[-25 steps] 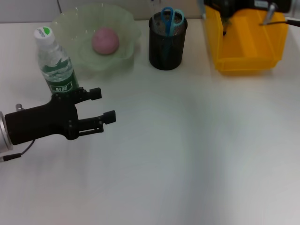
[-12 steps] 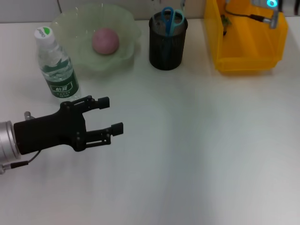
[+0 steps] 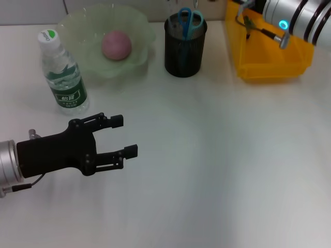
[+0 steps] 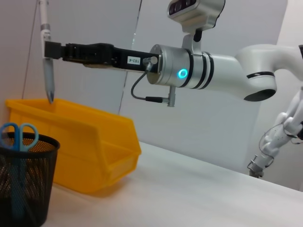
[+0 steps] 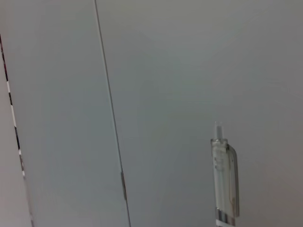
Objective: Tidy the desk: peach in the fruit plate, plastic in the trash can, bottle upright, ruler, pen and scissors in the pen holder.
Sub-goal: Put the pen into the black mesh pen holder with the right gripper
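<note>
In the left wrist view I see the pen (image 4: 46,47) hanging with its long axis vertical, pointed tip down, clip end up, clamped between the fingers of the right gripper (image 4: 53,50), which reaches out level from the silver right arm (image 3: 295,18). In the left wrist view the tip sits just over the far rim of the trash can (image 4: 80,146), with the pen holder (image 4: 26,177) nearer the camera and off to one side; from that angle alone I cannot say whether the pen is above the bin or beyond it. The right wrist view shows only the pen's clear upper barrel (image 5: 225,179) against a grey wall. On the desk (image 3: 217,165) the bottle (image 3: 61,72) stands upright with its white cap up, just beside the fruit plate (image 3: 77,26), and the peach (image 3: 116,45) lies inside that plate. The scissors (image 3: 187,20) stand in the pen holder, blue loops up, blades down inside the mesh. My left gripper (image 3: 124,135) hovers low over the near left of the desk with its fingers spread apart and nothing between them, pointing toward the middle of the table. Compared with a second ago, the left gripper has drawn away from the bottle, down toward me and a little to the right, leaving the bottle clear of it, while the right arm has swung further into the top right corner over the trash can.
</note>
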{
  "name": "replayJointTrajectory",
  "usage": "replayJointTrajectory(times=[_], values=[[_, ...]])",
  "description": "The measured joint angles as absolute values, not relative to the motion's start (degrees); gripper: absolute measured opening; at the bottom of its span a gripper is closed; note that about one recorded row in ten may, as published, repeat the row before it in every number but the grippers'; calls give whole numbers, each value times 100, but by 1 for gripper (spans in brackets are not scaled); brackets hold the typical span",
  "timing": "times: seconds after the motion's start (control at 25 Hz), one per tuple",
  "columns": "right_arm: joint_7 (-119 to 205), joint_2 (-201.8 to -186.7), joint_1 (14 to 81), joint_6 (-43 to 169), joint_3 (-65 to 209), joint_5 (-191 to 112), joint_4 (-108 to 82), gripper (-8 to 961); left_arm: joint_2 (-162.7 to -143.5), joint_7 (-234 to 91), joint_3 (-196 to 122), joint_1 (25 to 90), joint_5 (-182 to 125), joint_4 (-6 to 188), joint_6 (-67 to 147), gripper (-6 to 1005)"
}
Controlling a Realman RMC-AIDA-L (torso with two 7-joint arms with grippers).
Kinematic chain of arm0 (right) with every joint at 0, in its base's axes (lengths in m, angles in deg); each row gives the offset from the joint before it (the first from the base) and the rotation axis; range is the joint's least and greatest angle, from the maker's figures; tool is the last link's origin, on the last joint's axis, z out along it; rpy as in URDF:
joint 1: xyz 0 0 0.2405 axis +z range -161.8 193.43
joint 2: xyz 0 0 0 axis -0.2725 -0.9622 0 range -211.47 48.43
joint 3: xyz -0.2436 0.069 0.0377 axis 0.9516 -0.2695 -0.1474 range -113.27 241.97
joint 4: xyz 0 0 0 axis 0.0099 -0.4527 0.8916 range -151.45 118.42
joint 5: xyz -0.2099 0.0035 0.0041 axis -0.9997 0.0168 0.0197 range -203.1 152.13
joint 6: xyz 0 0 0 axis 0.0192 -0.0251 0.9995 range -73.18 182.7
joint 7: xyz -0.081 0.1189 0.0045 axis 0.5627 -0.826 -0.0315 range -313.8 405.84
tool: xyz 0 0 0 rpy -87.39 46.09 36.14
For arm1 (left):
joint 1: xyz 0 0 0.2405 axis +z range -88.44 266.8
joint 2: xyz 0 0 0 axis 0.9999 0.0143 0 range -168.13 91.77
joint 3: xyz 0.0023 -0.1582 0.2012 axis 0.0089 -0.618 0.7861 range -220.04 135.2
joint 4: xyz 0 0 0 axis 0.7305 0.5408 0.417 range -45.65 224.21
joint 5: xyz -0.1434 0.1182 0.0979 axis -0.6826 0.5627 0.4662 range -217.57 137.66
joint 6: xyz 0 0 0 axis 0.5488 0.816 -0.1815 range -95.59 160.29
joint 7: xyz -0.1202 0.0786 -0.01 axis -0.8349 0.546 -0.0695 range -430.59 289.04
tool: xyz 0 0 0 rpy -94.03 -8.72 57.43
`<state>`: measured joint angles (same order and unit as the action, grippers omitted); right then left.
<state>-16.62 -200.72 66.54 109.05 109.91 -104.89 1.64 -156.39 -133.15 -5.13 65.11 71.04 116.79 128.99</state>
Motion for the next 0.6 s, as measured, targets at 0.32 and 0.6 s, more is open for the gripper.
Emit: replayJointTrajectory(times=[0.32, 0.6], values=[[-898, -20113, 6759, 10774, 10955, -10395, -394, 124, -15646, -13276, -506, 6498, 7105, 11685, 12904, 829], [147, -20134, 6808, 10627, 10980, -9543, -879, 124, -15658, -13314, -513, 6497, 7073, 11633, 12914, 829]])
